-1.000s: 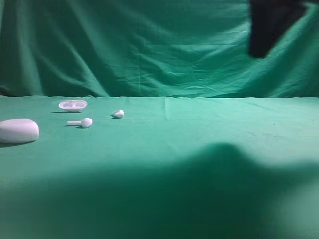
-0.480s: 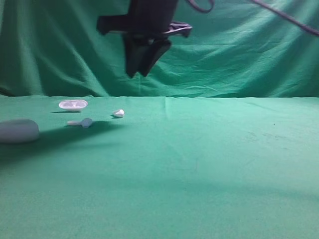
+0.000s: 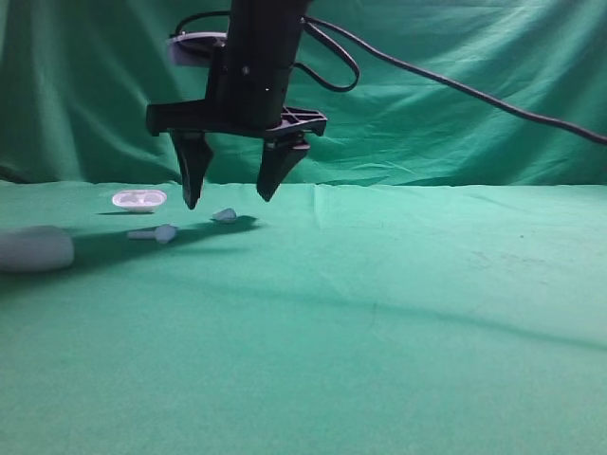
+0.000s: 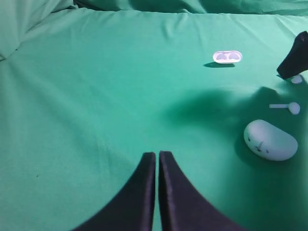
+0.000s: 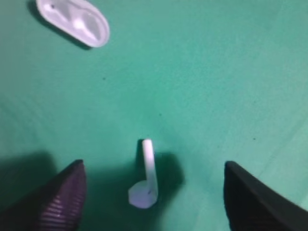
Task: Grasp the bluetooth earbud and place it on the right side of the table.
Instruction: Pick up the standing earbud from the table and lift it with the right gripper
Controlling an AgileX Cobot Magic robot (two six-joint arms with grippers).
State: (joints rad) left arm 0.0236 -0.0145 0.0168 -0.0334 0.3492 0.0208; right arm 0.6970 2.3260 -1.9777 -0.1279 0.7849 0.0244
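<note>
The wide green cloth table (image 3: 398, 313) lies under me. My black right gripper (image 3: 230, 199) hangs with fingers spread wide, empty, directly over the tiny glossy white plastic earbud (image 5: 146, 180) lying between them on the left side.

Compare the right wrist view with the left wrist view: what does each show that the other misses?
Only the right wrist view shows the right end effector with both fingers spread wide and the bluetooth earbud lying between them on the table, untouched.

Only the left wrist view shows the left end effector with its fingers pressed together, the pebble-like white case, and a second earbud lying beside that case.

Both show the shallow oval tray with its two hollows and the green cloth.
</note>
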